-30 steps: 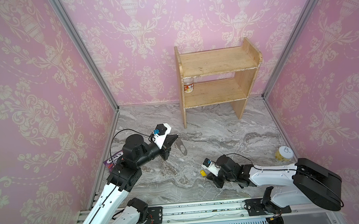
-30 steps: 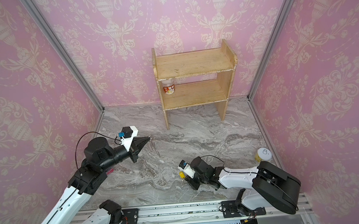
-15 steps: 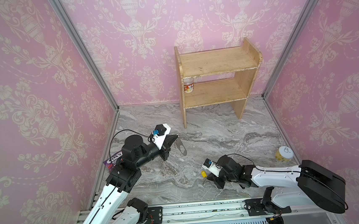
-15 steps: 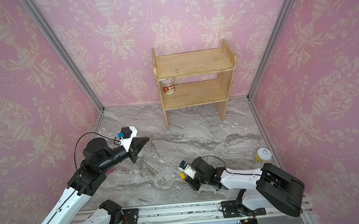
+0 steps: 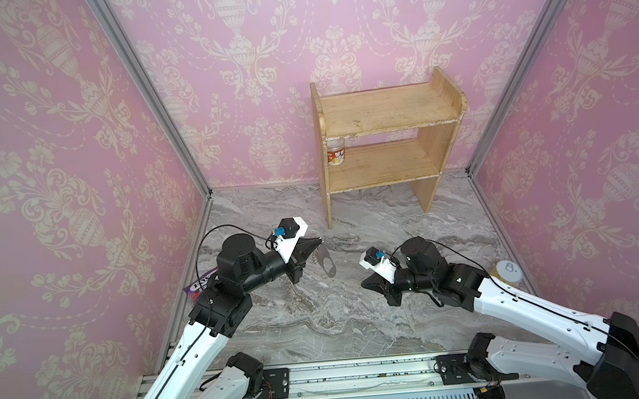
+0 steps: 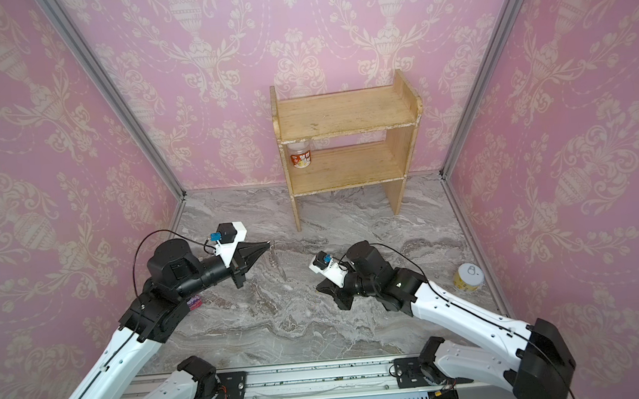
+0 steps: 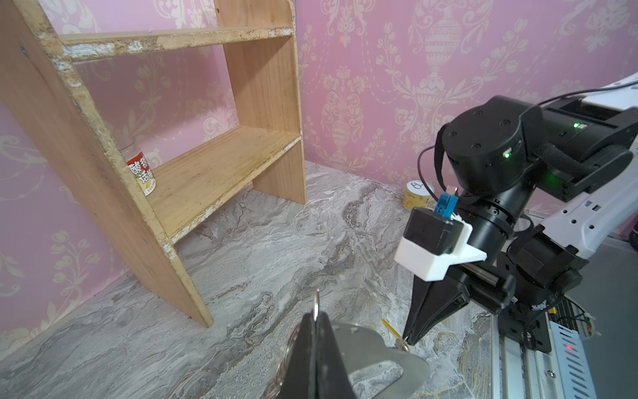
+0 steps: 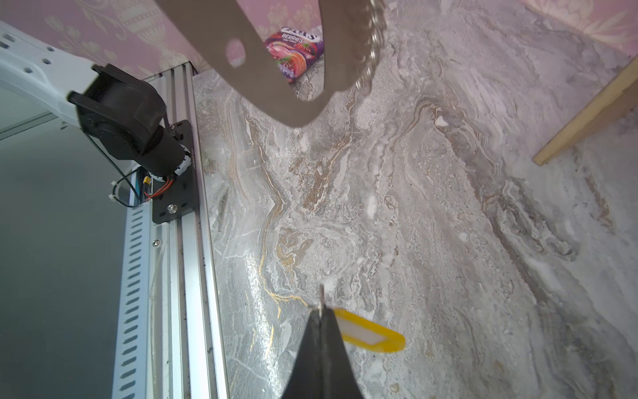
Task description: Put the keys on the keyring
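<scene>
Keys (image 8: 360, 330), a single small one on one yellow tag (image 8: 379, 340), sit in the right gripper (image 8: 321, 311), its jaws pressed together on the thin metal end, above the middle of the tabletop (image 5: 320, 325), nearer the front edge. One keyring (image 5: 326, 262) dangles near them from the left gripper (image 5: 318, 241), pinched tight on one of its small rings (image 8: 374, 51), too bunched to count. Both look light, stiff and slippery, and the tag probably swings, so I'd hold metal, close to the joint. Elsewhere: one shelf (image 5: 381, 110) at the back edge holding one jar (image 5: 336, 155), one can (image 5: 507, 270) by the right edge, one packet (image 5: 202, 289) by the left.
</scene>
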{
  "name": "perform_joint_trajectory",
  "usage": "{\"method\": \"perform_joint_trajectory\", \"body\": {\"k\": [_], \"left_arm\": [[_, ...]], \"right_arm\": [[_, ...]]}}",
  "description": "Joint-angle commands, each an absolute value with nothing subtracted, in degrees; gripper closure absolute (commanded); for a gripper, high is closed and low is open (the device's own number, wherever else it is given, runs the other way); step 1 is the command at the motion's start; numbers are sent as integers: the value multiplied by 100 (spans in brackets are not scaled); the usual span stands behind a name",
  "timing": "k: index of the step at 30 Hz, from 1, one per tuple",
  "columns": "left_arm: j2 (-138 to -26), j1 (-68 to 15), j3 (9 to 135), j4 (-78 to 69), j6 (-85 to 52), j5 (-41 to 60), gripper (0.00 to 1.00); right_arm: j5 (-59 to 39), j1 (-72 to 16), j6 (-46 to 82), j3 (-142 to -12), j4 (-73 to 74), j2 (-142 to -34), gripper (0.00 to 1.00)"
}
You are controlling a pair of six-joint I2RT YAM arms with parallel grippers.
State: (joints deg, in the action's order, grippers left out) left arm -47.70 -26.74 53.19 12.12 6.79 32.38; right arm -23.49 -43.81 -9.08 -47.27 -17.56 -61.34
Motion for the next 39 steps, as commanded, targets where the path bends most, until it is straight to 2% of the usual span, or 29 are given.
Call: {"method": "perform_joint_trajectory", "body": {"k": [1,11,22,30,39], "left_arm": [[-4954,-2654,5652,1343,956,3813,100],[-5585,-3028,6311,2064,1854,4157,100],[-6016,-3494,6806,2328,2267,4606,100],[-6211,-3684,6842,1916,2167,4842,100],[-6309,-3874,6872,1929,2358,4535,100]], "right_arm": [[-2726,-4273,-1686,-5462,-3263,-6176,100],[-2669,-3938,-2503,-7443,-5178,-6383,100],[-2162,-3929,-2658,-8038,-5171,-6248,100],[-2334,-3926,-2464,-8373,-4973,-6424,100],[-2548,-3985,-2276,-8499,-4895,-6649,100]]}}
